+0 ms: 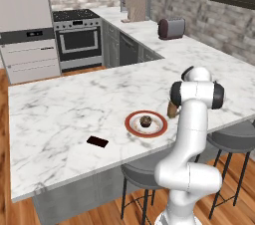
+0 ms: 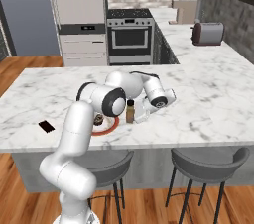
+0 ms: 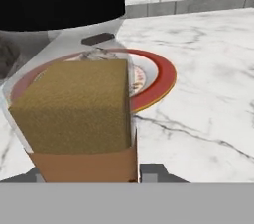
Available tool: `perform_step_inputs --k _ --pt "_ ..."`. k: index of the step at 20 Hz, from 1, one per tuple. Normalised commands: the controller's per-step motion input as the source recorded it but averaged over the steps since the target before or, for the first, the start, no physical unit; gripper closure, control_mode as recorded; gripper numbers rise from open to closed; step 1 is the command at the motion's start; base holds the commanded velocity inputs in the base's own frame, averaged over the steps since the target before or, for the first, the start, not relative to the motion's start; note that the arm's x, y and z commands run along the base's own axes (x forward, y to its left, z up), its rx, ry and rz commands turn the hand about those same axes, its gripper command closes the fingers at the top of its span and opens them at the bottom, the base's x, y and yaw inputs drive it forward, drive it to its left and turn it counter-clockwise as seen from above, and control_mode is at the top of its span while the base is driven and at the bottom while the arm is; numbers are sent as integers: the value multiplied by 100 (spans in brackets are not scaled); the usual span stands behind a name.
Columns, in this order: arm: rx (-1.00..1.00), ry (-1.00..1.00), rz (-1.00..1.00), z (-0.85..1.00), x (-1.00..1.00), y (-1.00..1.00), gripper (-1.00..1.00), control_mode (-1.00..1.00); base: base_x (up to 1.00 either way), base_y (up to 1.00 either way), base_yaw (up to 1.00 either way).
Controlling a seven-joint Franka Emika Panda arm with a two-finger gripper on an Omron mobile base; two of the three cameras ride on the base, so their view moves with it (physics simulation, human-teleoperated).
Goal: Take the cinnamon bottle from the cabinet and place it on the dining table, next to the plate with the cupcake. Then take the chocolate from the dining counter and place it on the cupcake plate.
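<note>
The cinnamon bottle (image 2: 130, 111), amber with a black cap, stands upright on the marble dining table (image 2: 213, 104), just right of the red-rimmed plate (image 2: 112, 128). My gripper (image 2: 135, 114) is shut on it, reaching in from the right. In the hand view the cinnamon bottle (image 3: 79, 109) is very close, with a fingertip (image 3: 158, 172) against its side and the plate (image 3: 166, 77) right behind it. From the left base view the cupcake (image 1: 145, 121) sits on the plate (image 1: 131, 125), the bottle (image 1: 172, 109) is half hidden by my arm, and the chocolate (image 1: 97, 142) lies left of the plate.
Grey stools (image 2: 208, 158) stand under the table's near edge. A dark red toaster (image 1: 172, 28) sits on the far counter, and a steel oven (image 1: 79, 40) stands beyond the table. Bare marble stretches left of the chocolate (image 2: 46, 127) and right of the bottle.
</note>
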Motion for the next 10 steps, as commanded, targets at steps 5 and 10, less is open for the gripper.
perform_step_inputs --k 5,10 --pt "0 -8 0 -19 0 0 -100 -100 0 0 0" --pt "0 -5 1 -3 3 -1 -100 -100 0 0 0"
